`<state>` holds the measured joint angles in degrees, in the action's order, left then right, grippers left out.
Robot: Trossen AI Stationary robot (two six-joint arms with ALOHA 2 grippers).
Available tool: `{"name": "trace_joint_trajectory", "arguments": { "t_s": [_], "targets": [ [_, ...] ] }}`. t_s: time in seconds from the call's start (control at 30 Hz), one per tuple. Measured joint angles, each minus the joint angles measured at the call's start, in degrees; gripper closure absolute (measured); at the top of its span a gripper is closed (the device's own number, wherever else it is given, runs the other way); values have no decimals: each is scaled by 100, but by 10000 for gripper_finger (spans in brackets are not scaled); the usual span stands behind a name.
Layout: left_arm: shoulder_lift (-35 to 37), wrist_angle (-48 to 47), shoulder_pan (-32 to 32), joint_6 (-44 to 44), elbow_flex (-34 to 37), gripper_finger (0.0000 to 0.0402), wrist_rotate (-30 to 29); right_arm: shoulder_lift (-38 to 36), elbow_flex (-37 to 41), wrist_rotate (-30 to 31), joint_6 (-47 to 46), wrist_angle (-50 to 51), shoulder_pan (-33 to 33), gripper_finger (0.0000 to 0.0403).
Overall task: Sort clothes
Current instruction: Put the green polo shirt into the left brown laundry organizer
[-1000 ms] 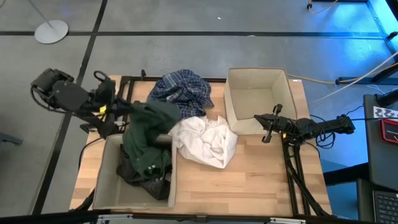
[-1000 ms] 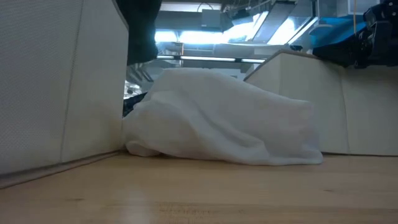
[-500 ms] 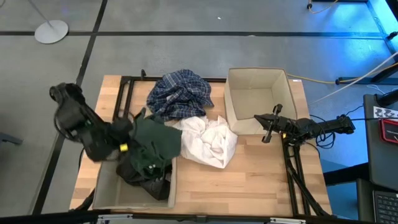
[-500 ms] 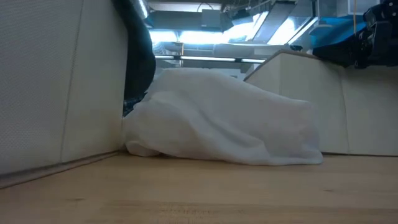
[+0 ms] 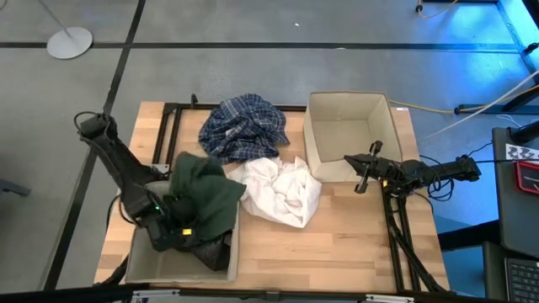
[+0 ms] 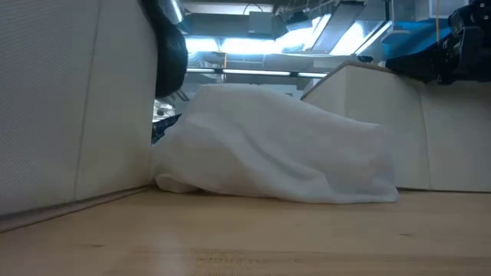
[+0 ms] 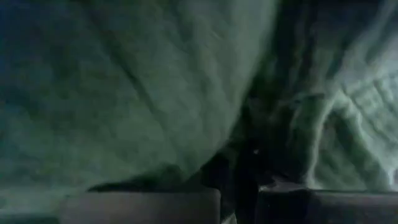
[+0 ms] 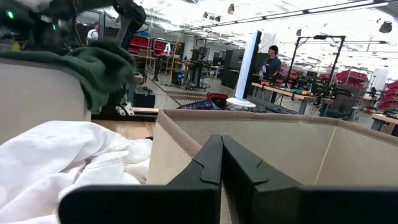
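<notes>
My left tool point(image 5: 173, 227), clamped on the one dark green garment point(image 5: 205, 192), sits over the near-left bin point(image 5: 139, 257). One plaid shirt point(image 5: 244, 124) and one white garment point(image 5: 278, 189) lie mid-desk. My right tool point(image 5: 364, 172) is closed, empty.

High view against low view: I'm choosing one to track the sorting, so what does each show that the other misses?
Only the high view shows most of the blue-and-white plaid shirt, the dark green garment draped over the left beige fabric bin with the left gripper shut on it, and the shut right gripper waiting by the right beige fabric bin. Only the low view shows the lit room behind the table. Both show the crumpled white garment on the wooden table between the bins.
</notes>
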<state>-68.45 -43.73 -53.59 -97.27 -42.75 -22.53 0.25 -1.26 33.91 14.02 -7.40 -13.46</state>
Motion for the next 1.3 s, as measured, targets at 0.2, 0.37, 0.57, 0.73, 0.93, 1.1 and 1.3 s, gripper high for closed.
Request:
{"name": "trace_joint_trajectory", "arguments": {
  "t_s": [0.2, 0.37, 0.57, 0.73, 0.93, 1.1, 1.3],
  "targets": [
    [24, 930, 149, 81, 880, 396, 329, -2, 0, 0, -3, -2, -2, 391],
    [18, 934, 165, 178, 956, 396, 61, -2, 0, 0, -3, -5, -1, 391],
    [9, 807, 231, -176, 965, 380, -360, -2, 0, 0, -2, 2, 0, 391],
    [74, 866, 231, -587, 971, 322, -370, -1, 0, 0, -2, 13, -1, 391],
    [842, 807, 233, -538, 813, 264, -183, -1, 0, 0, 0, 17, -2, 391],
    [1717, 859, 233, -304, 511, 244, -425, 0, 0, 0, 0, 17, -2, 391],
    [2318, 978, 233, 1029, -192, 239, -1158, -2, 0, -2, 0, 20, -1, 391]
  ]
}}
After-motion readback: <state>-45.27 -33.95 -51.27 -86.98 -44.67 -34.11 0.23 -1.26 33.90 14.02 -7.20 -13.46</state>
